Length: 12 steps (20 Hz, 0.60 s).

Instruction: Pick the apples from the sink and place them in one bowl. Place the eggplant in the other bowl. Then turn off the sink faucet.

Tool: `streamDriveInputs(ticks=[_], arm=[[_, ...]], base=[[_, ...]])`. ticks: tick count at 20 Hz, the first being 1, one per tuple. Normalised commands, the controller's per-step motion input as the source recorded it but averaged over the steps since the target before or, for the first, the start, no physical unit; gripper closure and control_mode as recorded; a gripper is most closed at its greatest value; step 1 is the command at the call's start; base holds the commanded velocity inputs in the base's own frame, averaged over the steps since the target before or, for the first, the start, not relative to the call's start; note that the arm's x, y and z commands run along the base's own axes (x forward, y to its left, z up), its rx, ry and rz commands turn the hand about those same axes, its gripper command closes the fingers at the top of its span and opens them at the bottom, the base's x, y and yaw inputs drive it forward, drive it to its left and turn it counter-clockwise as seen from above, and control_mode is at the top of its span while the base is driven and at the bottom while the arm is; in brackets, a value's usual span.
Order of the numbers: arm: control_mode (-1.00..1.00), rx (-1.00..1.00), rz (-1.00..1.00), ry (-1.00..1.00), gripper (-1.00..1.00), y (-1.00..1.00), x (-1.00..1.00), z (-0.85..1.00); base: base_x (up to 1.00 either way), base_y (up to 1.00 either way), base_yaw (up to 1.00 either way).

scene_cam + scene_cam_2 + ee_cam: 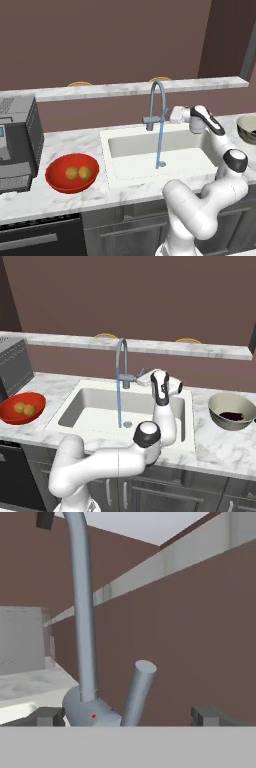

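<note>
White marble makes up the tabletop (60, 197), and nearest the camera the white arm bends up from below its front edge and reaches over the wide rectangular white sink (150, 155) toward the back rim. A thin blue stream of water (160, 145) falls from the spout into the basin and lands close to the small round metal drain (127, 424). To the left of the sink, on the tabletop, sits the wide shallow bright red bowl (55, 182) with the two small round yellow-orange apples (78, 172) lying side by side inside it, touching. To the right of the sink stands the dark greenish-grey bowl with a pale rim (220, 418), and the small dark purple eggplant (231, 416) rests in its bottom. At the back edge of the sink rises the tall grey metal gooseneck faucet (156, 102); the gripper (127, 716) is level with its base, just to its right. In the hand view the two dark fingers (47, 716) are spread wide apart and hold nothing, with the faucet's short grey lever handle (137, 692) standing tilted between them, touching neither. At the far left sits a grey boxy appliance (17, 140), and behind everything runs a raised marble ledge (125, 89).
</note>
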Motion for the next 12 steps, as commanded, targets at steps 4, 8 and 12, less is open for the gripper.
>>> streamDriveInputs(ticks=[4, 8, 12], arm=[[-1.0, 0.02, 0.0, 0.0, -1.0, -0.02, 0.28, -0.06], [-1.0, 0.02, 0.0, 0.0, -1.0, -0.01, 0.26, -0.05], [-1.0, 0.02, 0.02, 0.0, -1.0, 0.0, 0.15, -0.02]], base=[[0.0, 0.0, 0.0], [0.0, 0.0, 0.0], [0.0, 0.0, 0.0]])
